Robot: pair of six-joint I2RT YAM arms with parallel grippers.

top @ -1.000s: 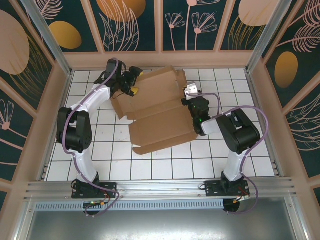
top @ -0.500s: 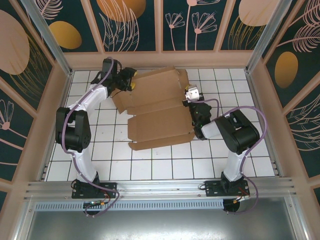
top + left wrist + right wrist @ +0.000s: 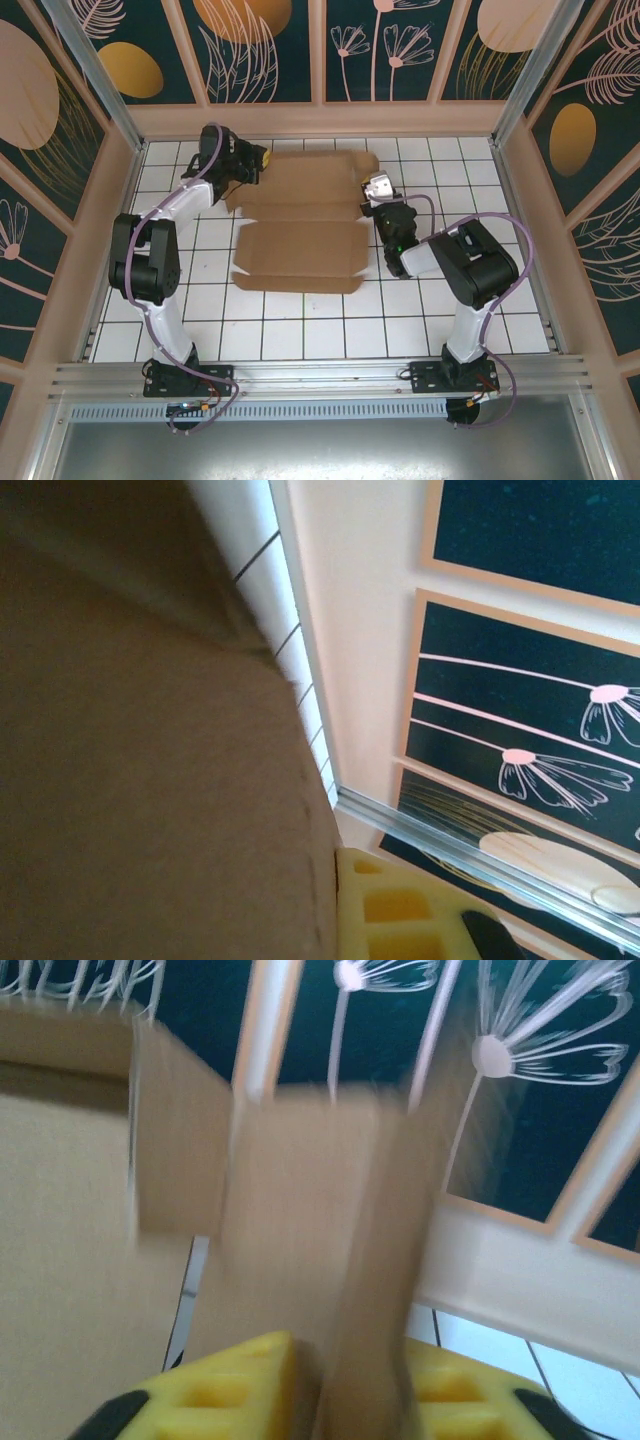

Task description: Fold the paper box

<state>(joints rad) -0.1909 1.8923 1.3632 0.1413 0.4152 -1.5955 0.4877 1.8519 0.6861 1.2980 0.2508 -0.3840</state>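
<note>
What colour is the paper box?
Plain brown, unprinted cardboard; the paper box shows best in the top external view.

left gripper (image 3: 256, 162) closed, right arm (image 3: 478, 265) bent back

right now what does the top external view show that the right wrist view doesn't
Top external: the whole paper box held open over the tiled table, the left end effector at its far left corner and the right end effector at its right edge. Right wrist: a blurred close-up of a cardboard flap between the yellow fingers. Shared: the brown cardboard and the flower-patterned wall panels.
</note>
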